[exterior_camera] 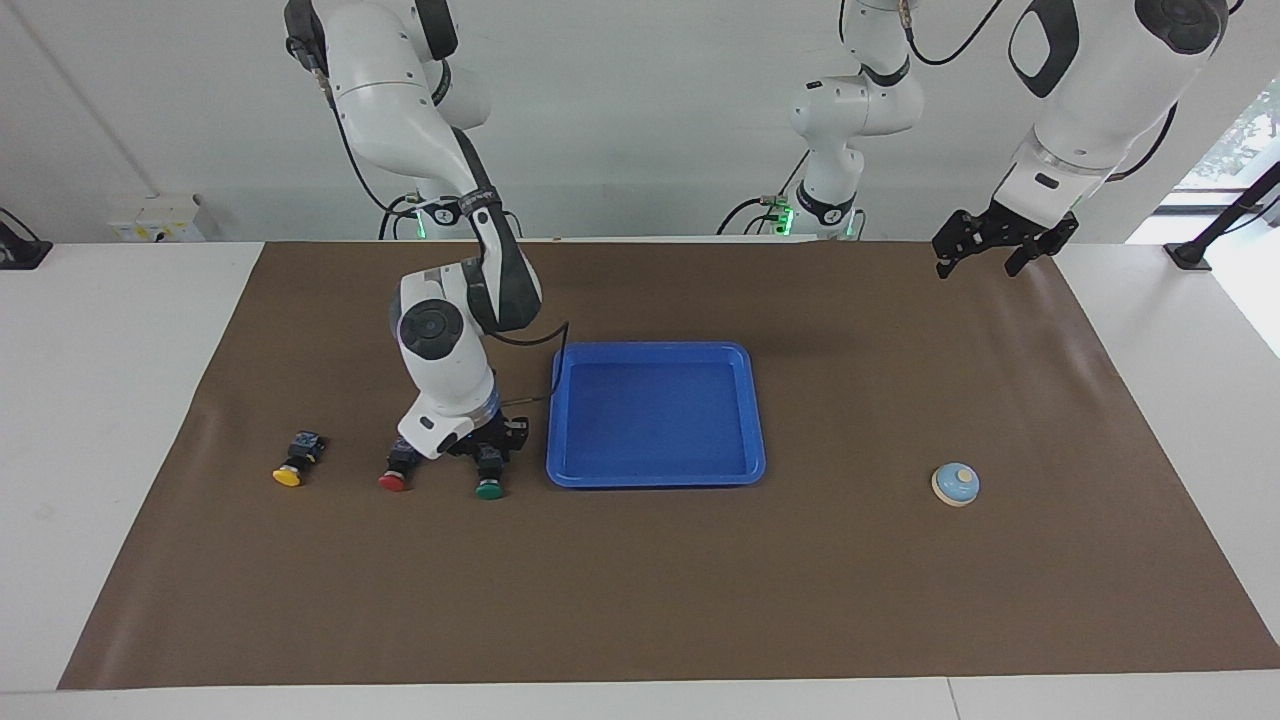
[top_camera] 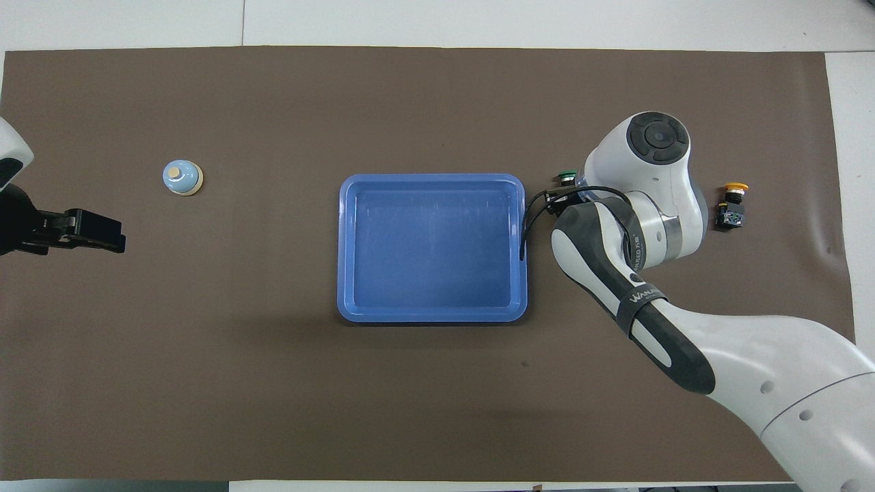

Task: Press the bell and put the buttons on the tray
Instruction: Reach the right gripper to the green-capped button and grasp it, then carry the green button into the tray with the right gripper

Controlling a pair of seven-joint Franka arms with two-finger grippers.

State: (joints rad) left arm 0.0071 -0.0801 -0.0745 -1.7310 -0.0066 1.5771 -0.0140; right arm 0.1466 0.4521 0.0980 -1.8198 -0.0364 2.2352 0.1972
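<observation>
My right gripper (exterior_camera: 489, 458) is down at the mat beside the blue tray (exterior_camera: 655, 479), shut on the black body of the green button (exterior_camera: 489, 488). The green cap also shows in the overhead view (top_camera: 566, 178), next to the tray (top_camera: 432, 316). The red button (exterior_camera: 394, 477) lies just beside it, toward the right arm's end of the table, and is hidden under the arm in the overhead view. The yellow button (exterior_camera: 290, 467) (top_camera: 731, 203) lies farther that way. The bell (exterior_camera: 955, 484) (top_camera: 182, 178) stands toward the left arm's end. My left gripper (exterior_camera: 980, 262) (top_camera: 85, 232) waits open and raised over the mat's edge.
A brown mat (exterior_camera: 640, 600) covers the table. The right arm's wrist and forearm (top_camera: 636, 225) hang over the spot between the tray and the yellow button. The left arm's base (exterior_camera: 830, 200) stands at the robots' end of the table.
</observation>
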